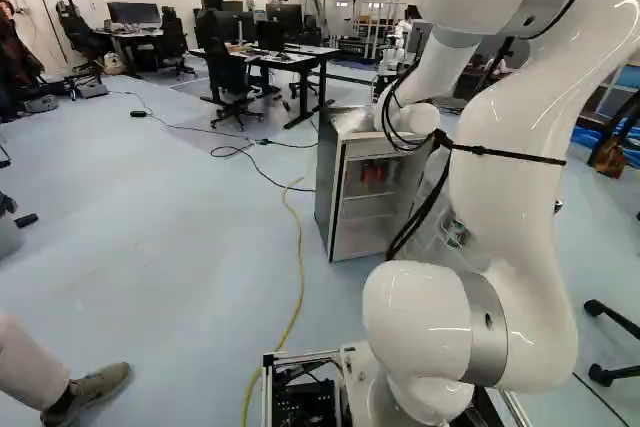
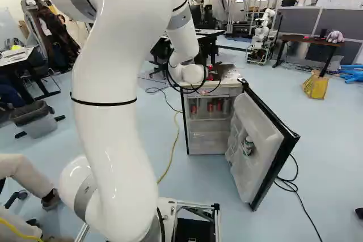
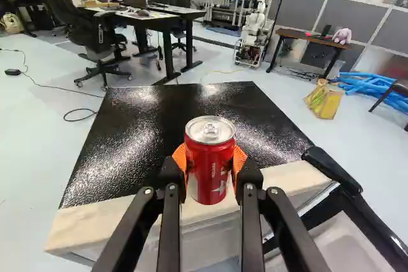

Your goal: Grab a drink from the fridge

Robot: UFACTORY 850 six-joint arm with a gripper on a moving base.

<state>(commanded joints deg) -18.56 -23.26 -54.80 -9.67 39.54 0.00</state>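
Note:
In the right base view a small dark part of my gripper [image 2: 211, 72] shows past the wrist, by a red can [image 2: 210, 77] over the fridge top [image 2: 229, 75]. In the wrist view both orange pads of my gripper [image 3: 210, 160] press the red can [image 3: 210, 173] from two sides, and it stands upright between them. Behind its lower part lies the pale front edge of the fridge top [image 3: 127, 216]; whether they touch I cannot tell. The fridge door [image 2: 261, 140] hangs open, with more red cans [image 2: 210, 106] on an upper shelf inside.
A bottle [image 2: 248, 145] sits in the door rack. Black cables [image 2: 289, 184] lie beyond the door, and a yellow cable [image 1: 299, 267] runs along the floor. Desks [image 1: 285, 59] and chairs stand behind the fridge. Another robot [image 2: 262, 29] is farther back. A person's leg and shoe [image 1: 95, 392] are near the base.

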